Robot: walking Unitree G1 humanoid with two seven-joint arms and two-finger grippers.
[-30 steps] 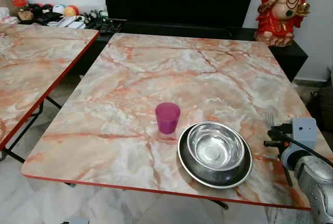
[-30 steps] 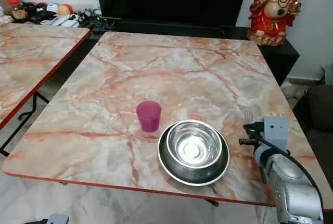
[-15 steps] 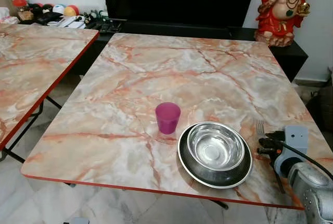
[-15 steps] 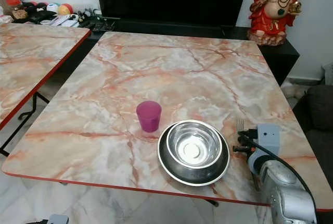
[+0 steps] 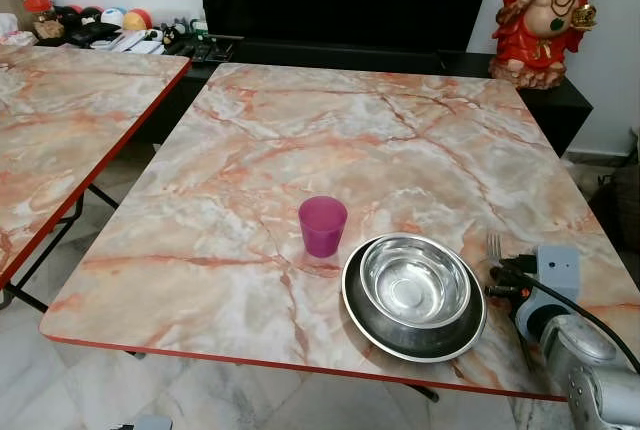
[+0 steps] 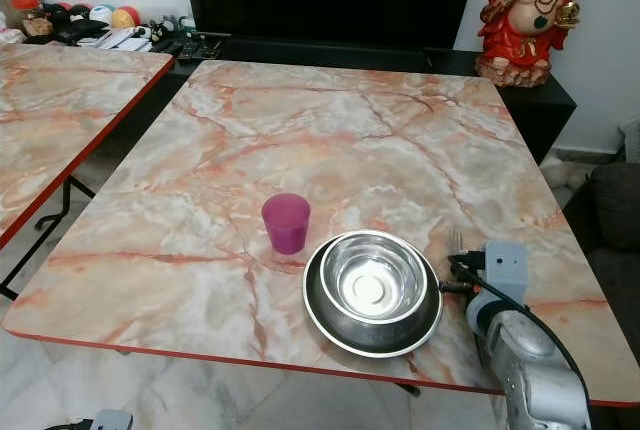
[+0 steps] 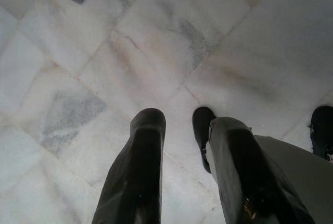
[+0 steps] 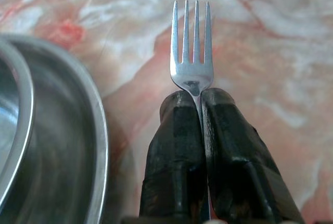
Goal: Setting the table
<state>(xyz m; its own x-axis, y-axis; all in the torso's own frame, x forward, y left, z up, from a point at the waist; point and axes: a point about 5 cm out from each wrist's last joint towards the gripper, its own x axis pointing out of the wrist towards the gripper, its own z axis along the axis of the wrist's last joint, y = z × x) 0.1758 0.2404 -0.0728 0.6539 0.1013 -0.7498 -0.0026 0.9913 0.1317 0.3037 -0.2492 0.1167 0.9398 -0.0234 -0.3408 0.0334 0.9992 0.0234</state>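
Cup [image 5: 322,225], bowl [image 5: 415,281] and plate [image 5: 372,325] sit on the surface [image 5: 300,140]; right tool [image 8: 196,96] grips the fork [image 8: 191,52] at the plate's three o'clock, unplaced. Left tool [image 7: 179,125] hangs released.

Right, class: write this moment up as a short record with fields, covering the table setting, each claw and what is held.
surface: marble-patterned table
place setting: steel bowl sits inside a dark plate
cup: purple cup, upright, just left of the plate
right claw: shut on a fork, tines pointing forward, right of the plate
left claw: open, hanging over the tiled floor
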